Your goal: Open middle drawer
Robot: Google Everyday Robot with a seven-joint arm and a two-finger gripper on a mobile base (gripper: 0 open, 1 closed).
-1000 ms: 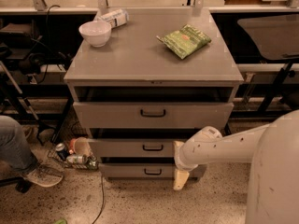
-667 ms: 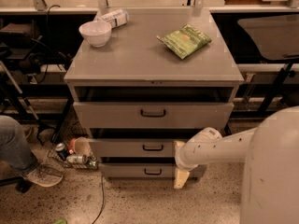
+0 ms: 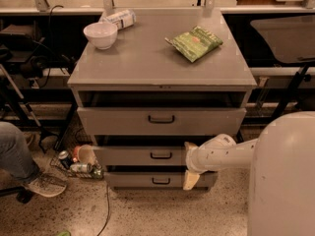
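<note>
The middle drawer [image 3: 142, 156] is a wide grey drawer with a small dark handle [image 3: 161, 155]. It sits between the taller top drawer [image 3: 160, 120] and the slimmer bottom drawer [image 3: 147, 180] of a grey cabinet. Its front stands a little out from the cabinet, with a dark gap above it. My gripper [image 3: 188, 163] is at the end of my white arm [image 3: 224, 154]. It reaches in from the right and is at the right end of the middle drawer's front, right of the handle. Its lower tip hangs in front of the bottom drawer.
On the cabinet top [image 3: 147, 63] are a white bowl [image 3: 101, 34], a lying can [image 3: 119, 18] and a green chip bag [image 3: 195, 43]. Cans and a cup [image 3: 78, 162] lie on the floor at the left. A person's leg and shoe [image 3: 29, 178] are further left. My white body [image 3: 283, 176] fills the right.
</note>
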